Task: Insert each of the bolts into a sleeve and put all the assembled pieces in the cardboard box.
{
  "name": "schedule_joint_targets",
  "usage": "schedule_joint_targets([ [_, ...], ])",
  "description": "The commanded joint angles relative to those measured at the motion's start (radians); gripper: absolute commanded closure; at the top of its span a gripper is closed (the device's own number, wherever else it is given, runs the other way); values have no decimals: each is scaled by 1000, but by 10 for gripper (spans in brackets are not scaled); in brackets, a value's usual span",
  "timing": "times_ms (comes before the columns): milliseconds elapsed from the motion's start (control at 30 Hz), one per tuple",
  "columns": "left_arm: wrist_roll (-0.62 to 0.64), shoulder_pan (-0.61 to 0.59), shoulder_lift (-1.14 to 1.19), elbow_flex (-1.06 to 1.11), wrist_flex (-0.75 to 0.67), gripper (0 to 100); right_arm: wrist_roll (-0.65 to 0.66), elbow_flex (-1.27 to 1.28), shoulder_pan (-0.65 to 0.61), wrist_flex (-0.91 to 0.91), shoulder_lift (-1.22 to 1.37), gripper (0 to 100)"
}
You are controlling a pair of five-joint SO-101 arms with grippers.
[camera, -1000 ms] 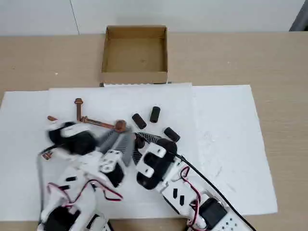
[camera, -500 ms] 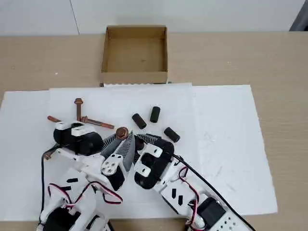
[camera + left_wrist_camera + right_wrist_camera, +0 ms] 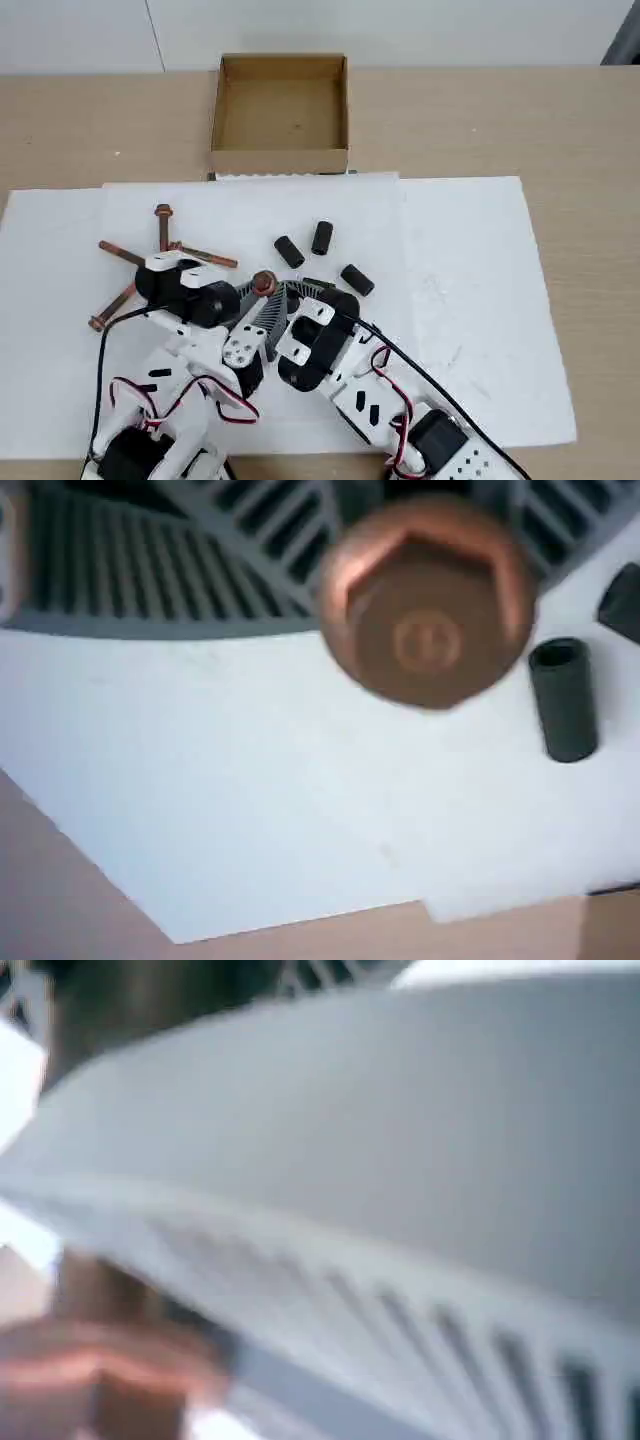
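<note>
My left gripper (image 3: 262, 297) is shut on a copper bolt (image 3: 263, 283), whose hex head (image 3: 425, 610) faces the left wrist camera. My right gripper (image 3: 296, 294) sits right beside it, shut on a black sleeve (image 3: 290, 296) that is mostly hidden; bolt and sleeve meet tip to tip. Three loose black sleeves (image 3: 289, 251) (image 3: 321, 237) (image 3: 356, 279) lie on the white paper just beyond. Several loose bolts (image 3: 163, 225) (image 3: 205, 255) (image 3: 110, 308) lie to the left. The cardboard box (image 3: 345, 110) stands open at the far edge.
White paper sheets (image 3: 470, 290) cover the near half of the wooden table (image 3: 500, 110). Both arms' bodies and cables crowd the near middle. One sleeve (image 3: 563, 698) lies on the paper past the bolt head in the left wrist view.
My left gripper has carried the bolt to the right and nearer, up against the right gripper. The left arm's body shifted right, uncovering bolts on the left. The right arm barely moved.
</note>
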Motion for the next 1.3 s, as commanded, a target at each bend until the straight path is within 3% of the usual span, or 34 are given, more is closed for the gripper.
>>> schedule_joint_targets([
  [0,-11,0,2,21,29,833,6,-38,13,-28,-24,996],
  [567,-8,-3,5,-139,29,819,6,-31,13,-19,-24,996],
  [767,-11,-75,6,-185,29,821,6,-29,13,-19,-24,996],
  [833,-11,-91,6,-193,26,855,6,-29,13,-19,-24,996],
  [933,-11,-101,2,-193,23,981,6,-29,15,-18,-22,996],
  [1133,-17,-201,3,-185,23,994,-17,-37,130,22,-15,996],
  [1267,-152,-361,3,-107,28,994,-160,-86,271,147,-13,996],
])
